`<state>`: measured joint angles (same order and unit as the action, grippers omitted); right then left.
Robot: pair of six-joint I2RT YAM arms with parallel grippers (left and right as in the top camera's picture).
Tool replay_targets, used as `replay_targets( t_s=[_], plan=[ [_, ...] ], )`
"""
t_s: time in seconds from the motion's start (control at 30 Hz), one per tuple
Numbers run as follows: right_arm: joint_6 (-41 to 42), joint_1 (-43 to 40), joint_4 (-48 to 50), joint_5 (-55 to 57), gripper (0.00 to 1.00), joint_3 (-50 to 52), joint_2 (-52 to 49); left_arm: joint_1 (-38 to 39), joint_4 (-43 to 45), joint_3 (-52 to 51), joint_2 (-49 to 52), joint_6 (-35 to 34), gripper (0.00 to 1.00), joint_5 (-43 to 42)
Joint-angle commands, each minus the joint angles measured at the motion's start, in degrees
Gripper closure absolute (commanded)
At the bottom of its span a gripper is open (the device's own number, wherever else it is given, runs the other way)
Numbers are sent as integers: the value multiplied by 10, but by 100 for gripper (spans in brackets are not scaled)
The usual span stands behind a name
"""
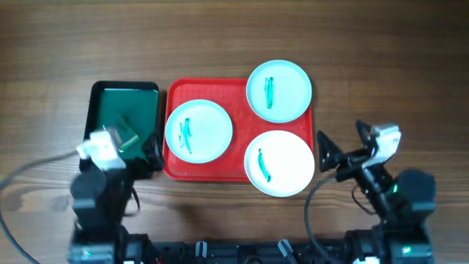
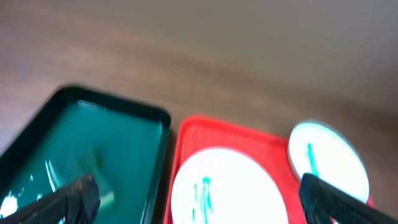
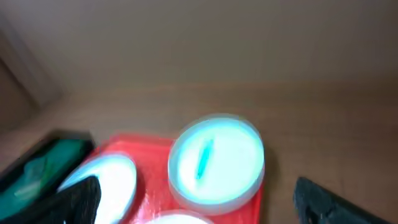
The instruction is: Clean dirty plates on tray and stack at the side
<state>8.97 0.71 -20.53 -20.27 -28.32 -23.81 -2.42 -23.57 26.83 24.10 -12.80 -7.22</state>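
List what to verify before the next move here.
1. Left fingers open, empty: ok.
2. Right fingers open, empty: ok.
3. Three plates on the tray: ok, though far plate and near plate overhang its rim; left plate sits inside.
4. Plates clean: not ok, each has a green smear.
5. Wiping tool in green tray: ok, a green sponge.
6. Stack started beside the tray: not ok.

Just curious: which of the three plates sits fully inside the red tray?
The left plate; the back-right plate and front-right plate both hang over the red tray rim.
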Motion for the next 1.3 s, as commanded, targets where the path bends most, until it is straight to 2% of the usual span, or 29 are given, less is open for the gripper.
replay_targets(
  t_s=[0.0,0.23,0.27,0.4,0.47,0.53,0.57,0.6,0.67,0.73,0.83,0.93,1.03,1.1,1.27],
  plan=[
    [-45,2,-94,-8,0,-164,-143,-4,-107,186,149,63,0,-12],
    [-45,2,-278,-8,0,-404,-376,-4,-427,479,464,64,0,28],
    [-42,2,-280,-8,0,-416,-399,-4,-442,491,500,64,0,23],
    [57,2,-257,-24,0,-416,-454,-3,-431,492,598,61,0,4],
    [14,3,-246,-73,1,-416,-488,-3,-428,492,664,61,0,-30],
    [15,14,-245,-74,6,-418,-522,-3,-425,492,709,62,0,-71],
    [18,25,-246,-75,10,-421,-539,-3,-412,492,725,61,4,-76],
    [31,41,-248,-71,14,-429,-558,-4,-407,495,731,53,8,-75],
    [49,79,-261,-44,18,-455,-603,-5,-404,511,729,-7,9,-40],
    [52,128,-284,-8,23,-502,-666,-5,-428,568,720,-116,9,52],
    [77,182,-291,29,35,-544,-745,-5,-456,630,709,-210,16,138],
    [82,231,-260,40,50,-547,-813,-6,-466,635,708,-285,20,211],
    [77,273,-227,54,57,-547,-873,-6,-473,634,716,-286,21,213],
    [75,295,-203,67,70,-547,-905,-9,-473,633,721,-286,20,213],
    [77,334,-161,94,76,-547,-965,-43,-475,633,723,-286,21,212]
  ],
)
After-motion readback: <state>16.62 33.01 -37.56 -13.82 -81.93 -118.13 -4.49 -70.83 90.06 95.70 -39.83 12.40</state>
